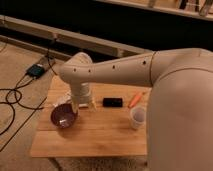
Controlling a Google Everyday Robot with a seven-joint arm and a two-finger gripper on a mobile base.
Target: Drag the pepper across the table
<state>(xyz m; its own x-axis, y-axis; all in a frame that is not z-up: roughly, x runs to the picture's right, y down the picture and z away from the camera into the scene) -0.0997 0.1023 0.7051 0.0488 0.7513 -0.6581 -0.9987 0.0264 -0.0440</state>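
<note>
The pepper [134, 99], a small slender orange tapered piece, lies on the right part of the light wood table [95, 135], just above the translucent cup [138, 116]. My gripper [83, 104] points down at the left part of the table, beside the dark bowl [64, 115] and left of the black block [112, 102]. It is far from the pepper. My big white arm crosses the view from the right and hides the table's right edge.
A dark purple bowl sits at the table's left front. A black rectangular block lies mid-table. Cables [15, 100] and a small box [36, 70] lie on the carpet to the left. A dark wall with a rail runs behind.
</note>
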